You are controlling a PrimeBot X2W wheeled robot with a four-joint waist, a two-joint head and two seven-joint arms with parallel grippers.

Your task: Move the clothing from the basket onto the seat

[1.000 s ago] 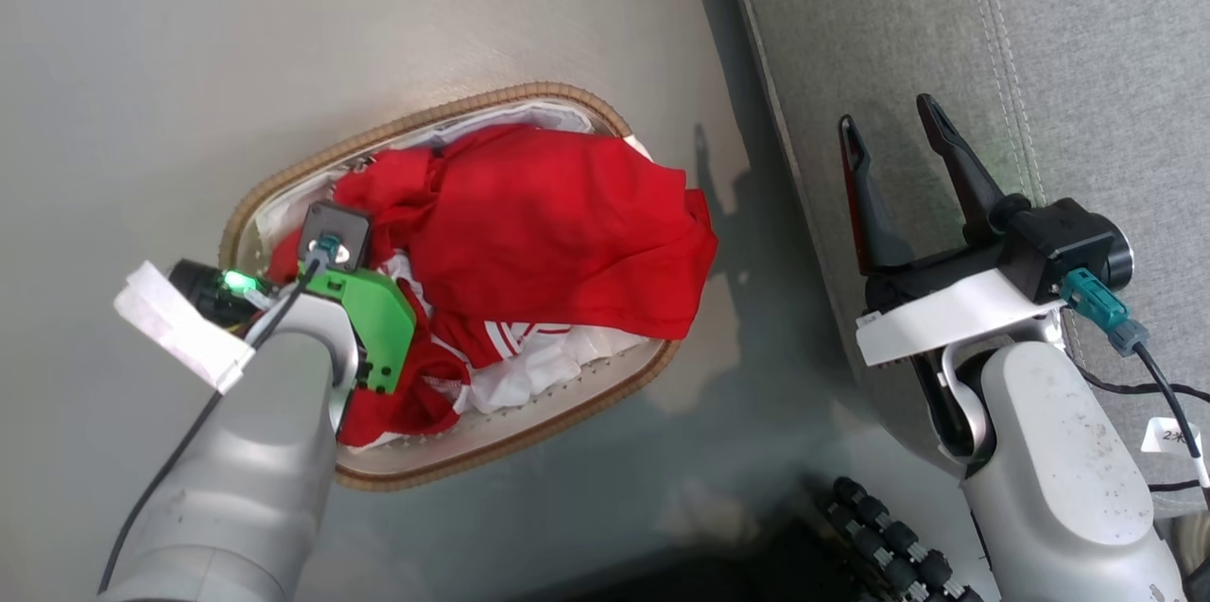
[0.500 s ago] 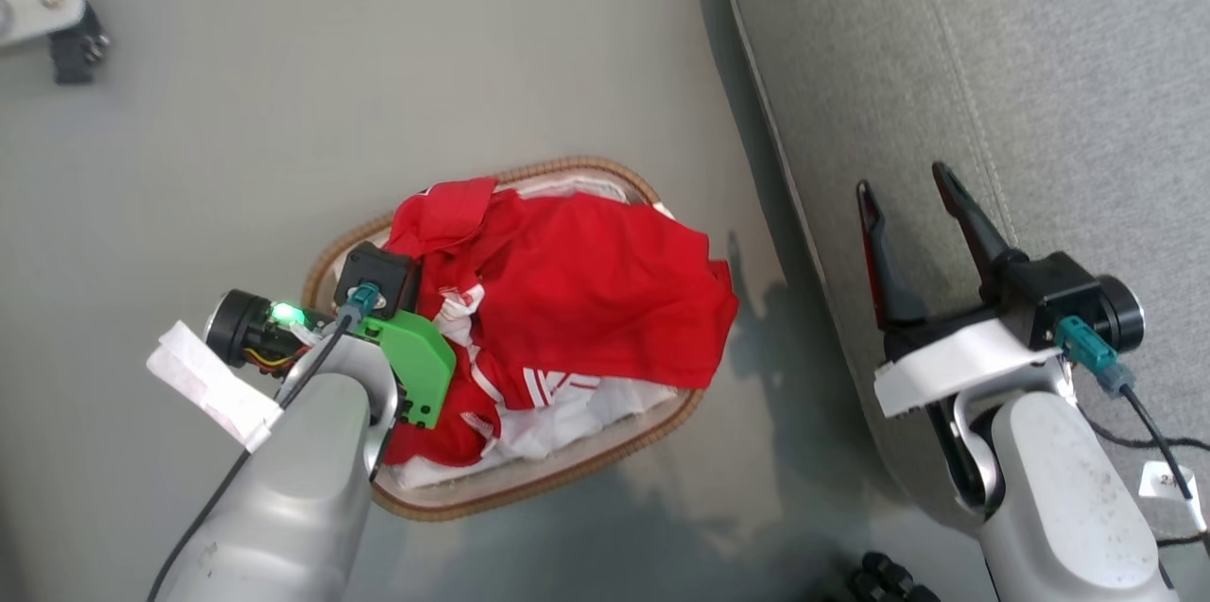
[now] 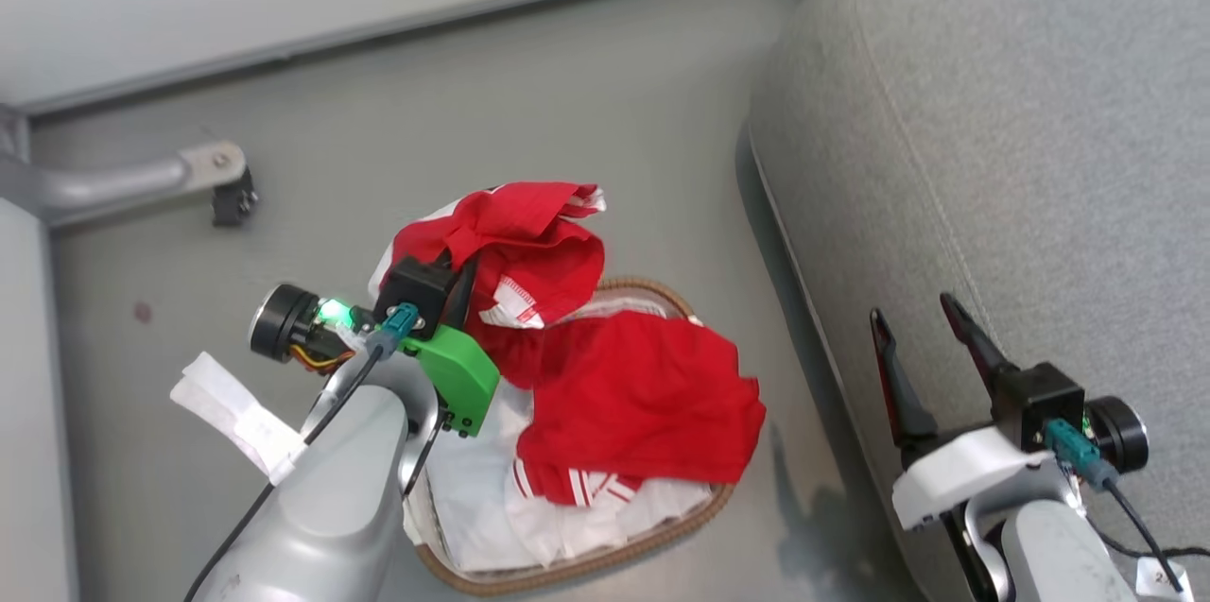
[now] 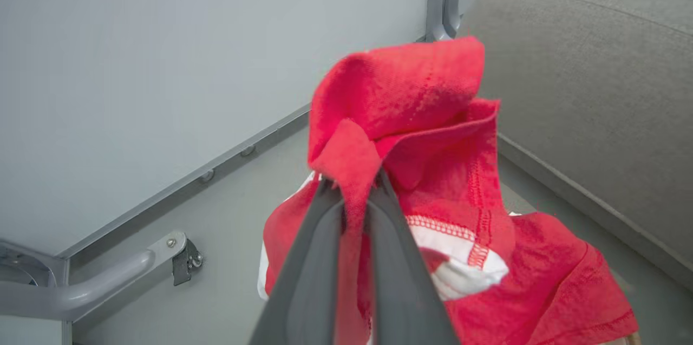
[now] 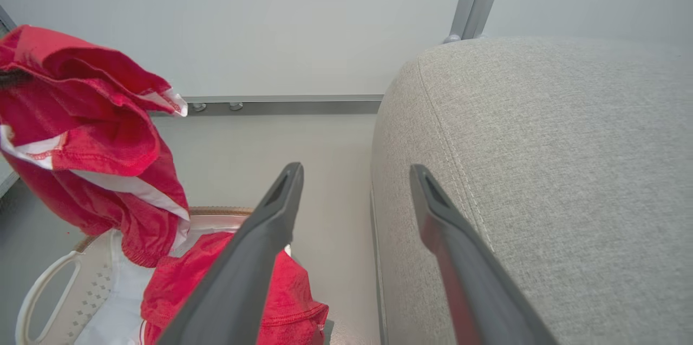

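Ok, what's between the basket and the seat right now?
Only a bare strip of grey floor, seen in the head view. A red jersey droops over the rim of the basket on that side, short of the seat.

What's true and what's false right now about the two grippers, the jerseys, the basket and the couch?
1. The left gripper is shut on a red jersey. True.
2. The right gripper holds cloth. False: it is open and empty, beside the couch.
3. A jersey lies on the couch. False: none lies on the part in view.
4. More red cloth lies in the basket. True.
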